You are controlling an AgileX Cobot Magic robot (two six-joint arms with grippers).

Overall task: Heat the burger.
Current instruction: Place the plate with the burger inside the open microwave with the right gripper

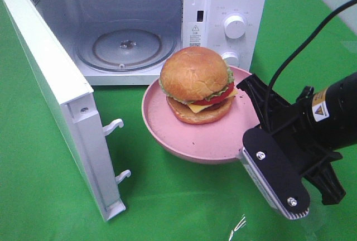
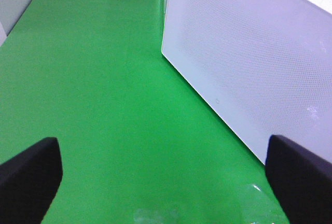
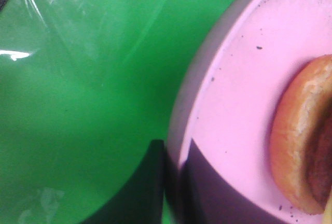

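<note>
The burger [image 1: 197, 85] has a glossy brown bun, lettuce, tomato and cheese, and sits on a round pink plate [image 1: 184, 135] just in front of the open microwave [image 1: 234, 1]. My right gripper [image 1: 249, 97] is shut on the plate's right rim. In the right wrist view its dark fingers [image 3: 150, 182] pinch the plate rim [image 3: 179, 146], one above and one below, with the burger's bottom bun [image 3: 290, 141] close by. My left gripper [image 2: 166, 182] is open and empty over the green cloth, beside the outer face of the microwave door [image 2: 249, 63].
The microwave door [image 1: 50, 85] swings out to the left, its latch hooks [image 1: 114, 126] pointing toward the plate. A glass turntable [image 1: 125, 48] lies inside the cavity. Control knobs [image 1: 234, 26] sit on the right panel. Green cloth [image 1: 178, 207] covers the table.
</note>
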